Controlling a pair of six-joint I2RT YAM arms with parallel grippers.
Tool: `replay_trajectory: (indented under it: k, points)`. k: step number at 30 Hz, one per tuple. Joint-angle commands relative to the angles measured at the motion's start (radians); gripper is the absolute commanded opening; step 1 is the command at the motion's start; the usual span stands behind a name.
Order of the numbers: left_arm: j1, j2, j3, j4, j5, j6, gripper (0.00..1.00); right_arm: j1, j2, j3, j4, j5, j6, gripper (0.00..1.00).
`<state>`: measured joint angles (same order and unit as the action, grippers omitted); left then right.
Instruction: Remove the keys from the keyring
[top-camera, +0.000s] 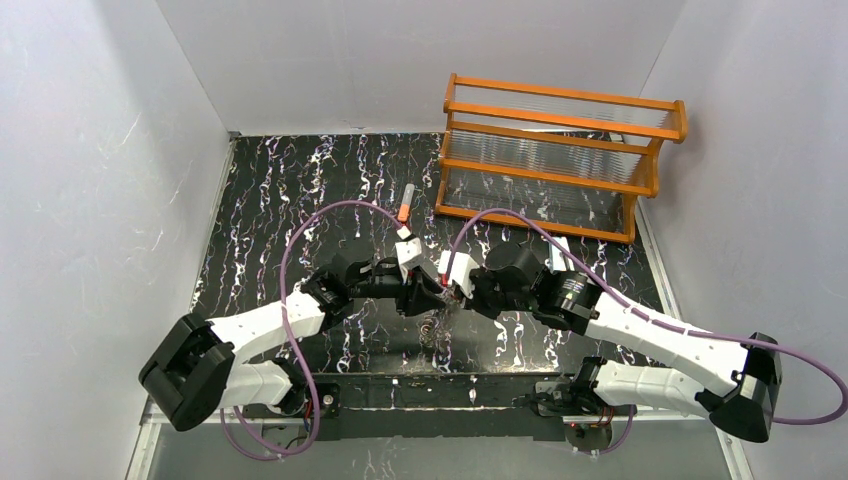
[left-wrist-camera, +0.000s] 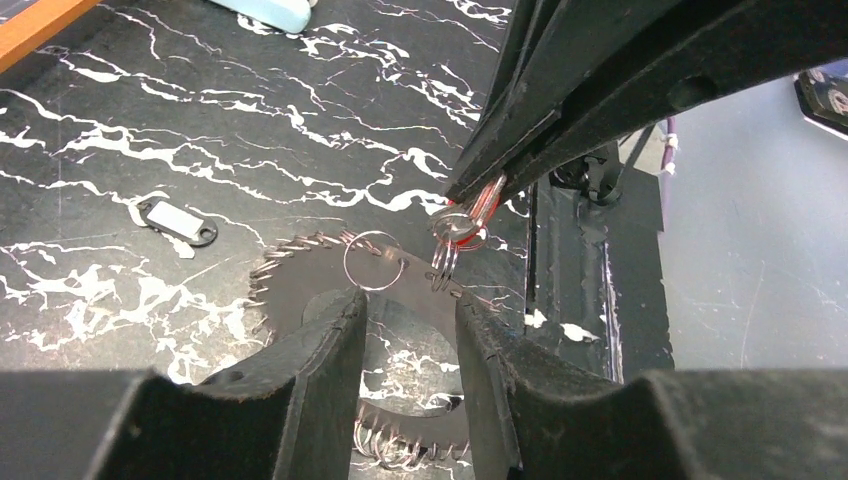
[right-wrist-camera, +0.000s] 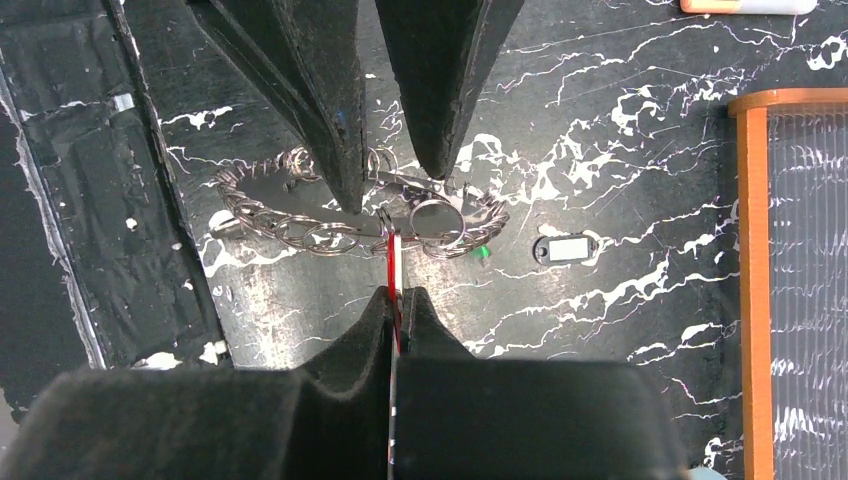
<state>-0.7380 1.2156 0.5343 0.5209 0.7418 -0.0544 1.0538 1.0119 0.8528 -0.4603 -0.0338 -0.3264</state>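
Observation:
The keyring (left-wrist-camera: 300, 285) is a flat grey-brown ring with small wire loops round its rim, held in the air above the black marbled table (top-camera: 300, 200). My left gripper (left-wrist-camera: 405, 310) has its jaws apart, one tip on either side of the ring's hole, both touching the ring's band. My right gripper (right-wrist-camera: 398, 295) is shut on the red key (right-wrist-camera: 393, 262), seen edge-on. That key hangs by a small split ring (left-wrist-camera: 455, 230) from the keyring's rim. A green key (right-wrist-camera: 482, 253) shows at the ring's right end. A dark-and-white key (right-wrist-camera: 565, 248) lies loose on the table.
An orange wooden rack (top-camera: 560, 160) stands at the back right. An orange-and-grey tube (top-camera: 405, 205) lies behind the grippers. A pale white-blue clip (left-wrist-camera: 270, 12) sits at the far edge of the left wrist view. White walls close in the table.

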Motion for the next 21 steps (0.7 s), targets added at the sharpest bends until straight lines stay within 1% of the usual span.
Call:
replay_trajectory:
  k: [1,4,9,17,21]
  points:
    - [-0.020,-0.049,-0.028,0.067,-0.096,-0.048,0.37,-0.005,-0.020,-0.007,0.062,-0.021,0.011,0.01]
    - [-0.020,-0.077,-0.034,0.071,-0.100,-0.021,0.38,-0.005,-0.017,0.000,0.043,-0.017,0.001,0.01]
    - [-0.020,-0.097,-0.015,0.052,-0.057,0.042,0.41,-0.005,-0.013,0.009,0.024,-0.028,-0.006,0.01]
    - [-0.024,-0.038,0.068,0.053,0.078,0.090,0.42,-0.005,0.003,0.018,0.013,-0.052,-0.005,0.01]
    - [-0.040,-0.031,0.079,0.054,0.105,0.104,0.42,-0.005,0.012,0.025,0.006,-0.056,-0.005,0.01]
